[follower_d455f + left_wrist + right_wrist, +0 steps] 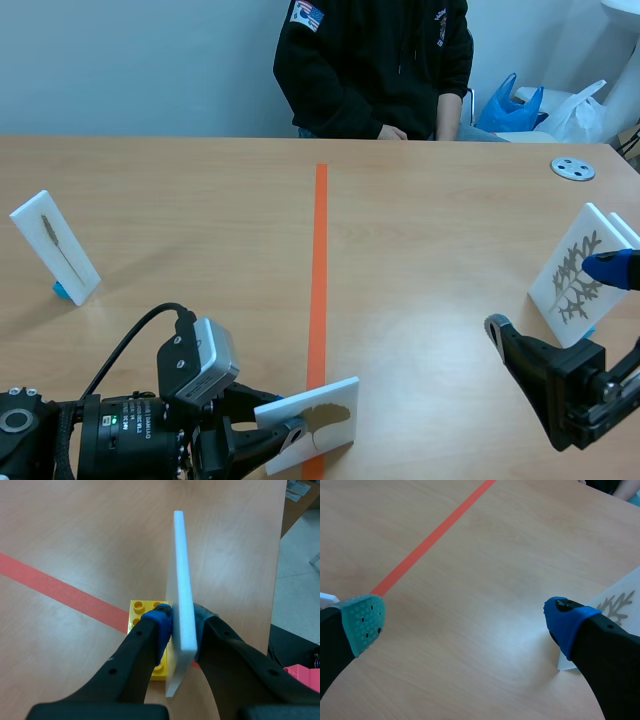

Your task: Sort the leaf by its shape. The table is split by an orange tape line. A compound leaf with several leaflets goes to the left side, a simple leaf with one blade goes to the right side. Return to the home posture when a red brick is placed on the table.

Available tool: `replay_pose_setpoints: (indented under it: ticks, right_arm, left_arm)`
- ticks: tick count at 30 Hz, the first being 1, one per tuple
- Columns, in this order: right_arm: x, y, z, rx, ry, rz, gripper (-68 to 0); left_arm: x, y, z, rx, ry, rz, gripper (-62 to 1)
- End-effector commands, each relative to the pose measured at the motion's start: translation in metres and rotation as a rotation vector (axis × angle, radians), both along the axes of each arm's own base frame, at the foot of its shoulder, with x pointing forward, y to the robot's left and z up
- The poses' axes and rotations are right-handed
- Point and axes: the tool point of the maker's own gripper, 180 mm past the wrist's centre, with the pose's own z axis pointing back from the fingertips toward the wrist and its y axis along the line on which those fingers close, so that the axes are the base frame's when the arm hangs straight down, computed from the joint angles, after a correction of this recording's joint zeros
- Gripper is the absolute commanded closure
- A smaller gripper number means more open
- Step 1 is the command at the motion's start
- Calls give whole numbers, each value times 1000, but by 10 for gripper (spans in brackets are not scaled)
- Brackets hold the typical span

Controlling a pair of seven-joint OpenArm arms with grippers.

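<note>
L pincer (182, 625) clamps card (181, 570) over tape line (320, 260) at near edge of worktop (200, 200); R pincer (465, 622) gapes wide near right edge.

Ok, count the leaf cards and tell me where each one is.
3. The left card stands left of the tape line, the right card right of it, the middle card over it, clamped in the left pincer. None seems hidden.

Lab-like room: tape-marked wooden table (200, 200), person (375, 60) seated across.
</note>
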Motion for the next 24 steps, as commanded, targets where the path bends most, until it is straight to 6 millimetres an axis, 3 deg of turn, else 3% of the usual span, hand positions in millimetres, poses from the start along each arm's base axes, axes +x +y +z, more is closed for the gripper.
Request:
replay_pose_setpoints:
  ticks: [1,9,13,18,24]
  right_arm:
    - [6,-1,12,3,-43,-2,-679]
    - [6,-1,12,3,-44,-2,-679]
    - [6,-1,12,3,-44,-2,-679]
    - [6,-1,12,3,-44,-2,-679]
    - [6,-1,12,3,-44,-2,-679]
  left_arm:
    - [-2,-4,7,-32,-3,-6,-43]
    - [2,-12,36,-89,-59,-21,-42]
    - [11,-6,59,-114,-115,25,-42]
    - [33,27,75,-121,-141,191,-42]
    - [61,91,77,-88,-165,477,-42]
